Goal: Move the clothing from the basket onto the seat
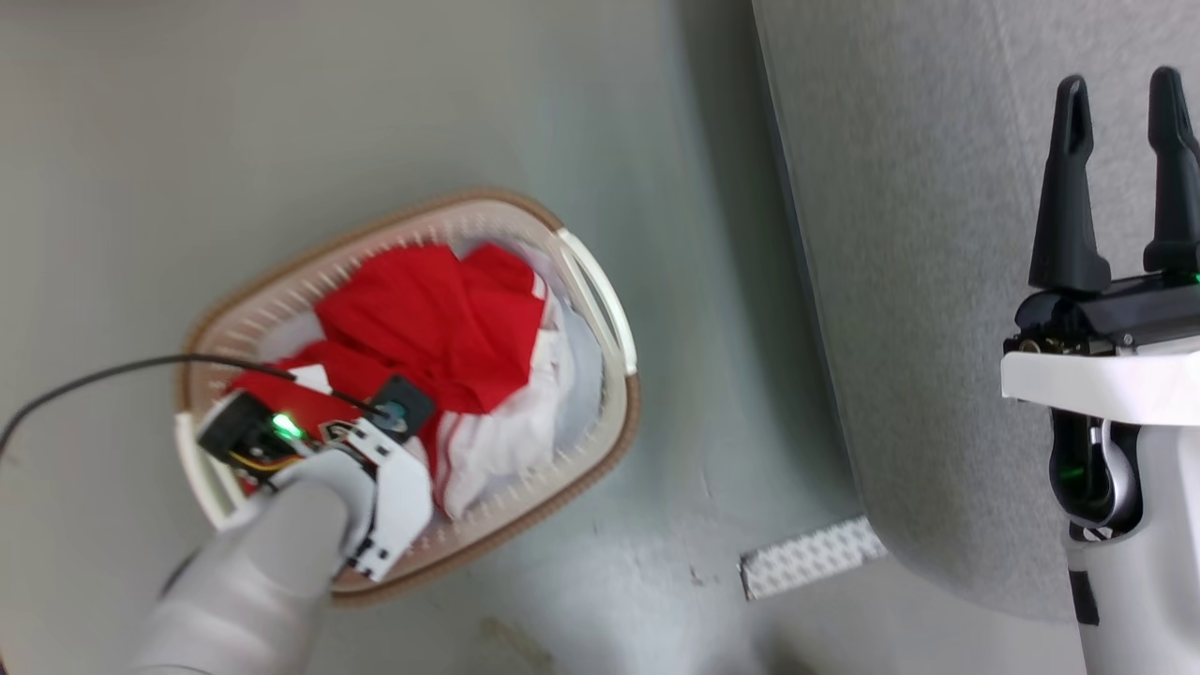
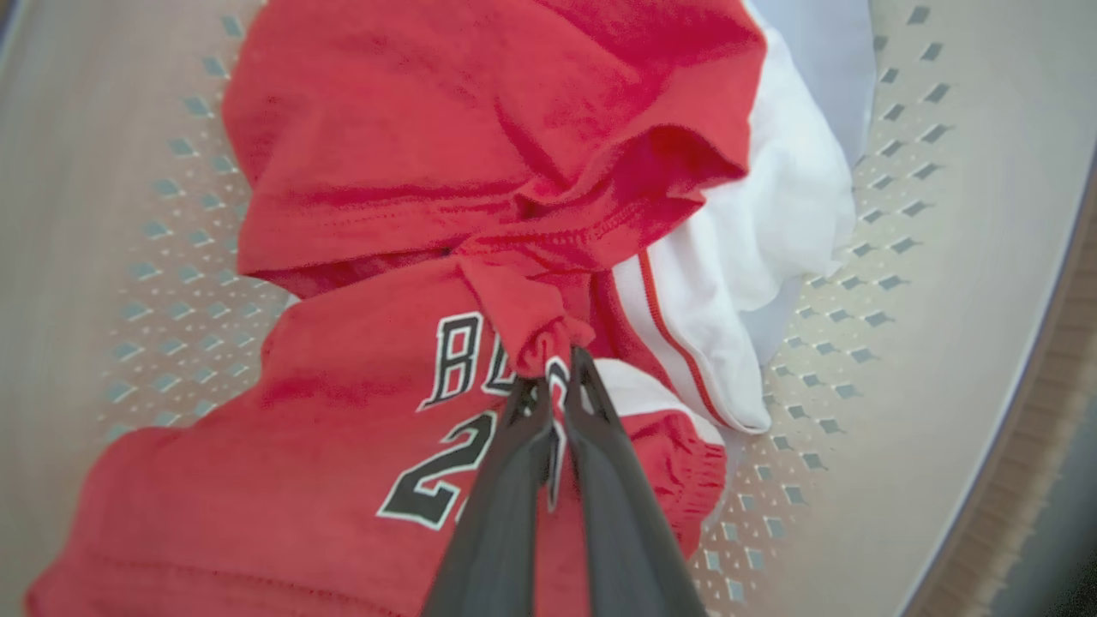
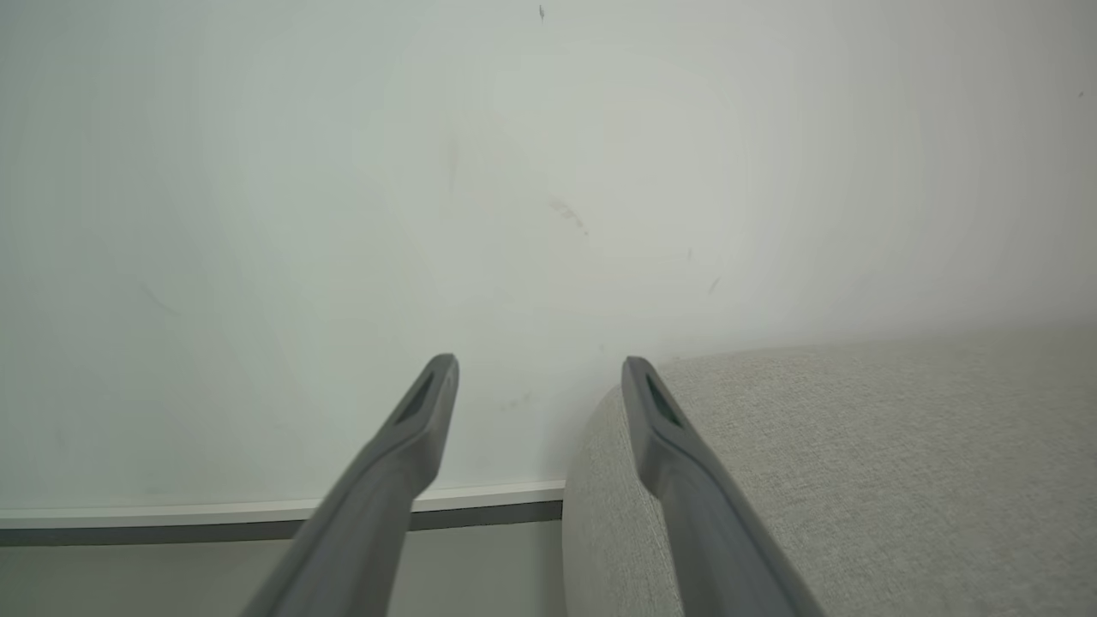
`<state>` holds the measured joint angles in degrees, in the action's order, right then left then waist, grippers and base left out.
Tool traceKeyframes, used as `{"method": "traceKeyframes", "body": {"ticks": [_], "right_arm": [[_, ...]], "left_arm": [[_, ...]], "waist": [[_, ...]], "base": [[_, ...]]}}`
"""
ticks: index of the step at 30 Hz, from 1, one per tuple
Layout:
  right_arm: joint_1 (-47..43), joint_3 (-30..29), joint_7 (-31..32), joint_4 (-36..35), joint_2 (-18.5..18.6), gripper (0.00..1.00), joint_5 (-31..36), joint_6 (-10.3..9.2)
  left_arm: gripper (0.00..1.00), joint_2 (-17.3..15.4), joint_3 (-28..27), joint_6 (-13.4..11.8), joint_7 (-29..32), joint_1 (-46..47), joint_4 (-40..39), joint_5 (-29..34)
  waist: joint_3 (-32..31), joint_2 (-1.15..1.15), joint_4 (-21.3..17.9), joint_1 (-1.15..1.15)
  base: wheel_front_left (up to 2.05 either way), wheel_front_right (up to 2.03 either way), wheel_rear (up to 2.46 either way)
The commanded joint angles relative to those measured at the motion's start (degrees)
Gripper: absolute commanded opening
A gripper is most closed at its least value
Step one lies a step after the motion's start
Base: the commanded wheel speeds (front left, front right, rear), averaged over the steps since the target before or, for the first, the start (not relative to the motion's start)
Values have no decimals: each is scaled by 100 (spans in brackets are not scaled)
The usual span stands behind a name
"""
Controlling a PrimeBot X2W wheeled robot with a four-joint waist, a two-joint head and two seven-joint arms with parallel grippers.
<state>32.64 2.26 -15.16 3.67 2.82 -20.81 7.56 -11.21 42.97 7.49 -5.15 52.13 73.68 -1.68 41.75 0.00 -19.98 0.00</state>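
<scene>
The red jersey clothing (image 1: 441, 319) lies crumpled in the white basket (image 1: 605, 309) with a brown rim, on the floor left of centre in the head view. In the left wrist view the clothing (image 2: 480, 146) shows its lettering and white striped trim, and my left gripper (image 2: 557, 364) is shut on a pinched fold of red fabric. My left arm reaches down into the basket's near end, hiding the fingertips in the head view. The light grey seat (image 1: 919, 281) stands at the right. My right gripper (image 1: 1125, 94) hangs open over it, also open in its wrist view (image 3: 540, 368).
White garments (image 1: 525, 422) lie under the red one in the basket. A white perforated strip (image 1: 811, 558) lies on the floor by the sofa's corner. A black cable (image 1: 112, 370) runs to my left wrist. A pale wall (image 3: 428, 214) and skirting (image 3: 257, 518) stand beyond the sofa (image 3: 857, 471).
</scene>
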Motion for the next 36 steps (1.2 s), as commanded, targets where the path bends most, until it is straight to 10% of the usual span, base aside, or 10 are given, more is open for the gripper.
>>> {"method": "traceKeyframes", "body": {"ticks": [1,18,36], "right_arm": [[-121,-42,1,58,13,100,99,-14],[-789,11,1,547,14,100,605,-14],[-1545,-20,2,813,13,100,582,-14]], "left_arm": [[0,100,21,-5,-143,-119,7,-162],[0,685,42,-6,-964,-823,-637,-1431],[0,415,-722,-181,-1001,-1770,-3220,-2072]], "waist": [[-513,0,275,0],[-2451,0,1112,0],[-3713,0,1618,0]], "base": [[0,0,0],[0,0,0],[0,0,0]]}}
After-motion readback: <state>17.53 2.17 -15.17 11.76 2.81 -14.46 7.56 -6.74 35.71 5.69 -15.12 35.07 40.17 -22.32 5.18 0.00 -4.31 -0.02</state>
